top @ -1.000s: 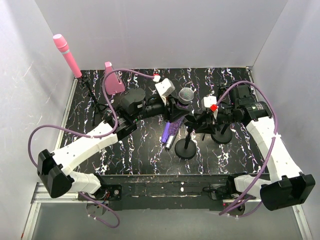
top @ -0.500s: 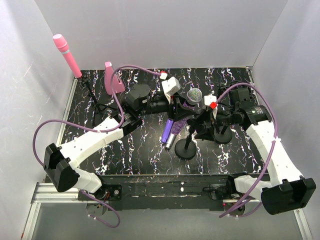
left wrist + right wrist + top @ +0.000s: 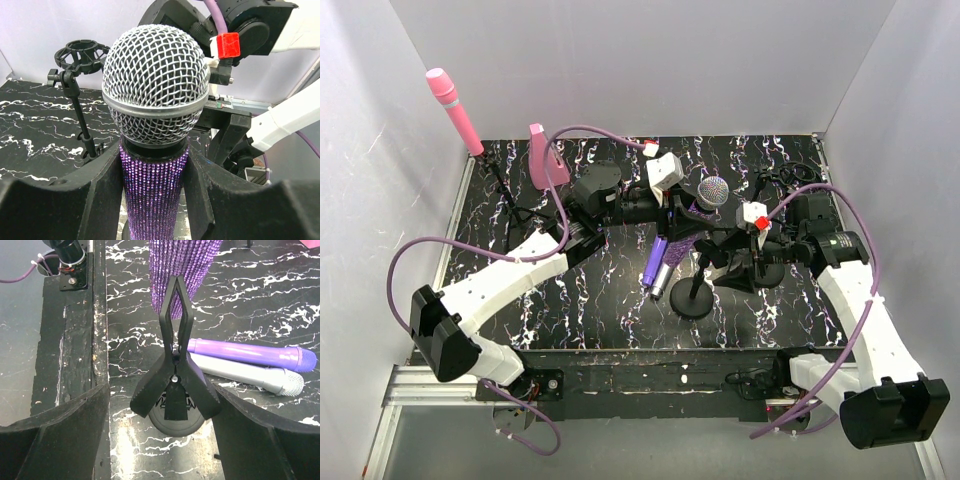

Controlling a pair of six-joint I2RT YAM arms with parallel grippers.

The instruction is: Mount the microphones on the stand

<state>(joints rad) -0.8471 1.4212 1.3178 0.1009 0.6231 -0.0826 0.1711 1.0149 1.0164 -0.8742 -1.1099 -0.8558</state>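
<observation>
left claw (image 3: 152,192): clenched on glittery microphone (image 3: 155,85), frame centre
right claw (image 3: 160,400): released, either side of stand clip (image 3: 172,374)

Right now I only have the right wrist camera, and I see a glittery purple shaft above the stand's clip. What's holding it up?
Observer: The left gripper is clamped on the glittery purple microphone, just below its silver mesh head.
Operator: Is any microphone already mounted?
Observer: Yes, the pink microphone sits tilted atop a thin stand at the table's far left corner.
Operator: Any holder free?
Observer: The left wrist view shows a stand with an empty ring-shaped holder on the table behind the glittery microphone.
</observation>
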